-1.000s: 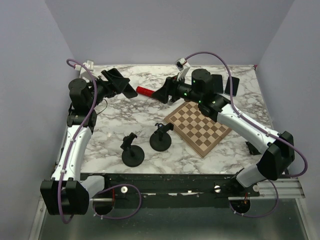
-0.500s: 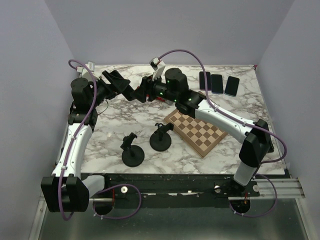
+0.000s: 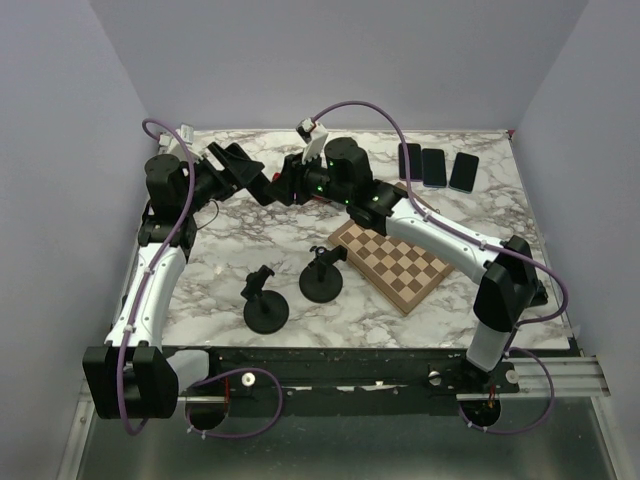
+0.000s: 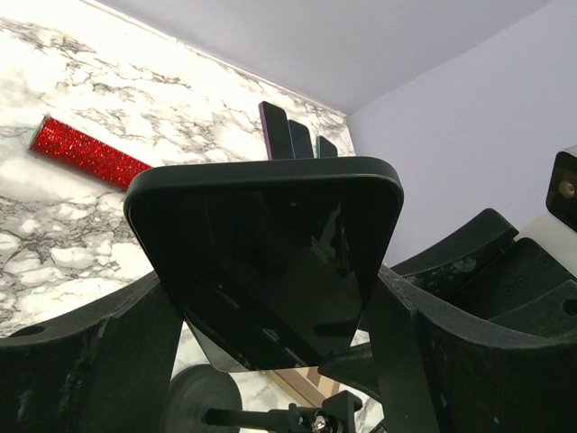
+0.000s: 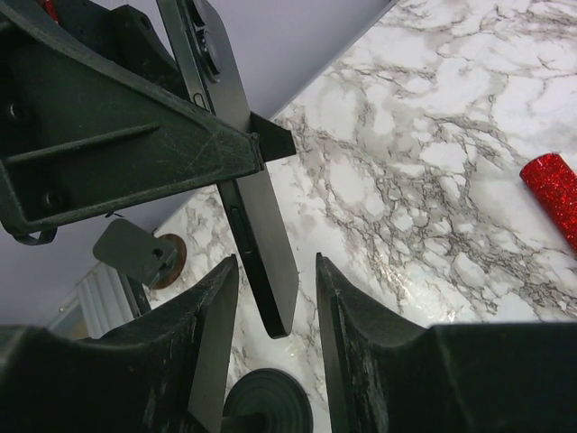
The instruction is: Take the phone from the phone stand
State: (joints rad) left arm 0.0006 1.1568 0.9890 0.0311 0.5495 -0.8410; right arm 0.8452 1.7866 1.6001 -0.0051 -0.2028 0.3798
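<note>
My left gripper (image 3: pixel 243 170) is shut on a black phone (image 3: pixel 232 160) and holds it in the air over the back left of the table. In the left wrist view the phone (image 4: pixel 270 253) fills the gap between my fingers. My right gripper (image 3: pixel 277 187) is open. In the right wrist view its fingers (image 5: pixel 212 325) straddle the phone's lower end (image 5: pixel 266 271) with a gap on both sides. Two black phone stands (image 3: pixel 266 303) (image 3: pixel 322 277) stand empty near the front middle.
A chessboard (image 3: pixel 396 262) lies right of the stands. Three dark phones (image 3: pixel 437 166) lie at the back right. A red glitter cylinder (image 4: pixel 90 153) lies on the marble behind the grippers and also shows in the right wrist view (image 5: pixel 552 189).
My right arm has swung left from above the chessboard to the held phone, and its open jaws now sit around the phone's end. The left gripper has kept hold of the phone.
</note>
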